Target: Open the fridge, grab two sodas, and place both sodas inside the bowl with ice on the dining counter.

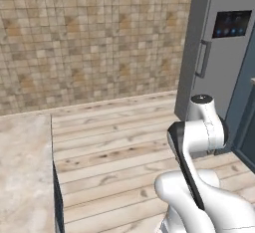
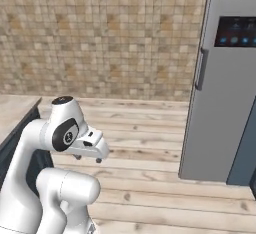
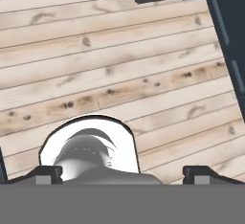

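Grey fridge (image 2: 225, 103) shut, upright; dining counter (image 1: 22, 172) corner bare stone.

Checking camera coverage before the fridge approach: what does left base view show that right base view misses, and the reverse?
Left base view alone: a long stretch of the dining counter along its left edge, with the dark base under the slab, and the dispenser panel uncut.

Right base view alone: the hand with the gripper pointing down at the floor.

Both: the closed fridge with its vertical bar handle, the tiled wall, the plank floor, and the folded arm.
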Robot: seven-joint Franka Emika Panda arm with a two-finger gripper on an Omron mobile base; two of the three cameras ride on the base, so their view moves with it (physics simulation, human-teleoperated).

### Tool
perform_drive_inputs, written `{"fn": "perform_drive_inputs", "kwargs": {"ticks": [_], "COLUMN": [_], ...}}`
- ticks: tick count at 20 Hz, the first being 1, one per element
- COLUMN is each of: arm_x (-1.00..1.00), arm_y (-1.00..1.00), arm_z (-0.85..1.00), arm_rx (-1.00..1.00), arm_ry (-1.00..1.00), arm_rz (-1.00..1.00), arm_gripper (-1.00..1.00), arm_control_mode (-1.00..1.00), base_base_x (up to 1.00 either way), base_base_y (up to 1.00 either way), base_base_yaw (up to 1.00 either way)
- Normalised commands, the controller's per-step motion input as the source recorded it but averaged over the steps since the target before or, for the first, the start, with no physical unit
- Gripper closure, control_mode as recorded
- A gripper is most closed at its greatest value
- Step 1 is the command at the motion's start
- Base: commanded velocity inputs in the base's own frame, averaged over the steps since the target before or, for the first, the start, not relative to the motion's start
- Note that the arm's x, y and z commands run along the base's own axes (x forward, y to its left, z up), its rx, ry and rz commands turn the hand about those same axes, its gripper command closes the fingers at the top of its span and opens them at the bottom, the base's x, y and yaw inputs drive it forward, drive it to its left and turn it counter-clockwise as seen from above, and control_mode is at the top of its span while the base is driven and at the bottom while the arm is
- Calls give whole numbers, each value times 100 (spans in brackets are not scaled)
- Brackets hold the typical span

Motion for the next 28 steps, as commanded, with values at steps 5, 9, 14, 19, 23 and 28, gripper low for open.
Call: {"fn": "perform_drive_inputs", "kwargs": {"ticks": [5, 9, 14, 19, 23, 28], "arm_x": [0, 0, 0, 0, 0, 0], "arm_y": [0, 0, 0, 0, 0, 0], "arm_z": [0, 0, 0, 0, 0, 0], "arm_rx": [0, 0, 0, 0, 0, 0], "arm_ry": [0, 0, 0, 0, 0, 0], "arm_rz": [0, 0, 0, 0, 0, 0], "arm_gripper": [-100, -100, -100, -100, -100, -100], "arm_control_mode": [100, 100, 100, 100, 100, 100], "base_base_x": [75, 78, 78, 78, 77, 75], "base_base_y": [24, 35, 36, 40, 40, 38], "base_base_yaw": [-10, -14, -17, -22, -26, -29]}}
